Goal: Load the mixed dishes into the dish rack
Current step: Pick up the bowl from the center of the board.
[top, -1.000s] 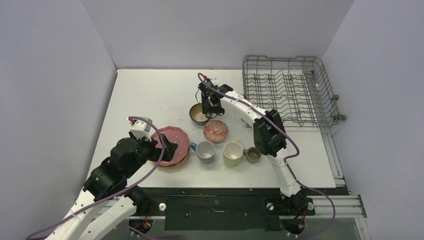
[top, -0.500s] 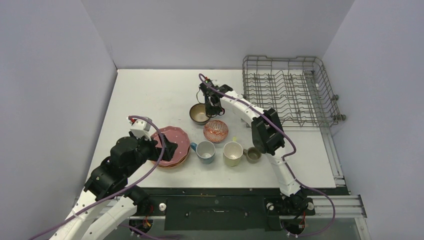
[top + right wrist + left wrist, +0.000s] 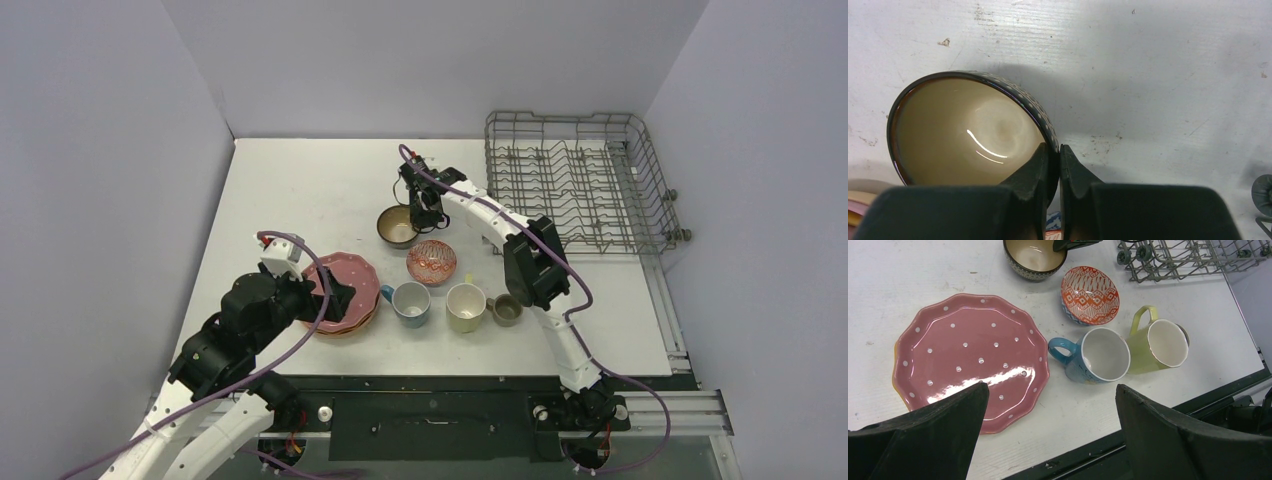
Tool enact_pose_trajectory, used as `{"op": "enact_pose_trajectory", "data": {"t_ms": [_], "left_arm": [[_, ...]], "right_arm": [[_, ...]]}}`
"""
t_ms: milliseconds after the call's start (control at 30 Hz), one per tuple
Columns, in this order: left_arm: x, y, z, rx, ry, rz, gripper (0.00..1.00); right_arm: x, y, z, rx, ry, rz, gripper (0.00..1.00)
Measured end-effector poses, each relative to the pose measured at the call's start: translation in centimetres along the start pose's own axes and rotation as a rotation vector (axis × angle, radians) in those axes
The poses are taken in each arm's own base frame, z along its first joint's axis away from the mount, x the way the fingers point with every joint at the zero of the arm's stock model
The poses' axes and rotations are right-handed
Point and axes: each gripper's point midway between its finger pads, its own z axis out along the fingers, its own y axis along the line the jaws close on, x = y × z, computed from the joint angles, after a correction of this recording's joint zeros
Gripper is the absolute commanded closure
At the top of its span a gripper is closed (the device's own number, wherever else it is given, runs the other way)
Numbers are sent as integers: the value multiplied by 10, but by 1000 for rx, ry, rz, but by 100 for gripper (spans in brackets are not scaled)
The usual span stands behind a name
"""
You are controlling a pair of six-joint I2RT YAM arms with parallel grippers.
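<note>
Pinching glossy round dark-brown bowl [image 3: 968, 135] by dotted rim, right jaws.

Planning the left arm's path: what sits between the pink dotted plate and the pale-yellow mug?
The light-blue mug, handle toward the pink dotted plate, close beside the pale-yellow mug; clearest in the left wrist view.

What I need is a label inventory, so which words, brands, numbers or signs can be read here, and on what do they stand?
None: no view shows a readable word, number, brand or sign.
Pink plate: white dots only.
Orange bowl: painted pattern only.
Brown bowl: pale dots only.
Blue mug and yellow mug: no lettering seen.
</note>
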Motion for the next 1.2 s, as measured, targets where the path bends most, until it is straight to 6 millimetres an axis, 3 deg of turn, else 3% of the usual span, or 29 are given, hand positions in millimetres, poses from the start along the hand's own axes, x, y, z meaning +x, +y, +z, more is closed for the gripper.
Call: {"op": "enact_pose_trajectory", "data": {"t_ms": [400, 567, 900, 1200], "left_arm": [[0, 0, 0, 0, 0, 0, 4], [0, 0, 0, 0, 0, 0, 4], [1, 0, 1, -2, 4, 1, 4], [2, 1, 3, -6, 13, 2, 4]], "right_arm": [[0, -1, -4, 0, -2, 5, 100], [-3, -1, -14, -3, -12, 6, 100], [-14, -6, -67, -40, -79, 19, 100], [4, -32, -120, -39, -125, 27, 100]]}}
